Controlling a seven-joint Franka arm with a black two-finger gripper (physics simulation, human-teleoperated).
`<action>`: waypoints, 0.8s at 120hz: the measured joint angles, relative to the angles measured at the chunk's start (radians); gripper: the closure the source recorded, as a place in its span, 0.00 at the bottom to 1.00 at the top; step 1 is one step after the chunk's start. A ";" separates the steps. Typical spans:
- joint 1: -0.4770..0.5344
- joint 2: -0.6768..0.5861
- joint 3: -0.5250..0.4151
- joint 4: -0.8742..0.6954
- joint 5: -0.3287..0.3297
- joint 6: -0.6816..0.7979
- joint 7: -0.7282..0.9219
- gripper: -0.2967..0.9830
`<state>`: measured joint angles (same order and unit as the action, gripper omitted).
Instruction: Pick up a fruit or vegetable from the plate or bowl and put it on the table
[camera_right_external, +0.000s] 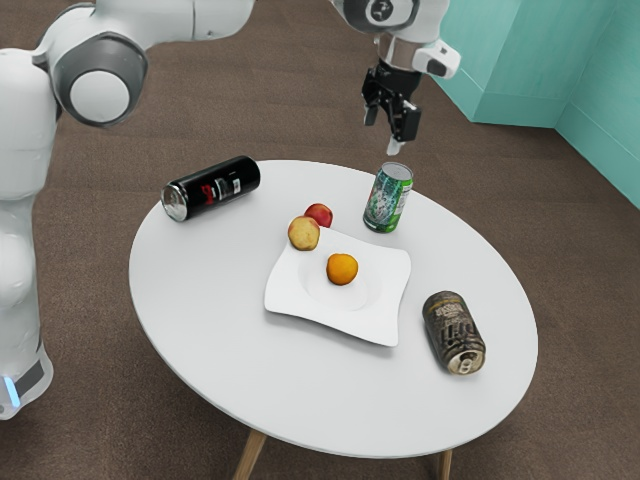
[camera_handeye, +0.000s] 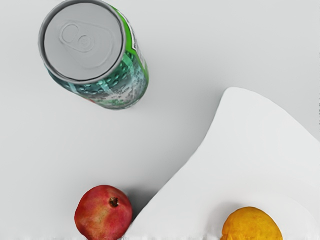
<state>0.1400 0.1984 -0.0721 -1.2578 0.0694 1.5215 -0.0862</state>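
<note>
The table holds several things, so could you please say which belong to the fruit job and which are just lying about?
For the job: orange fruit, plate, table.
Lying about: red fruit, green can, black can, brown can, perhaps yellowish fruit.

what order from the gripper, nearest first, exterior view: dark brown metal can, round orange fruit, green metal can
1. Green can, upright beside the wavy white plate
2. Orange fruit, on the plate
3. Brown can, on its side, exterior view's right
</note>
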 joint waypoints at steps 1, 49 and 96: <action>0.000 -0.006 -0.001 -0.011 0.000 0.004 0.000 0.23; 0.001 -0.123 -0.055 -0.366 0.002 0.245 -0.004 0.23; -0.009 -0.214 -0.096 -0.613 -0.001 0.432 -0.006 0.23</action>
<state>0.1312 -0.0153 -0.1682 -1.8703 0.0689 1.9534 -0.0926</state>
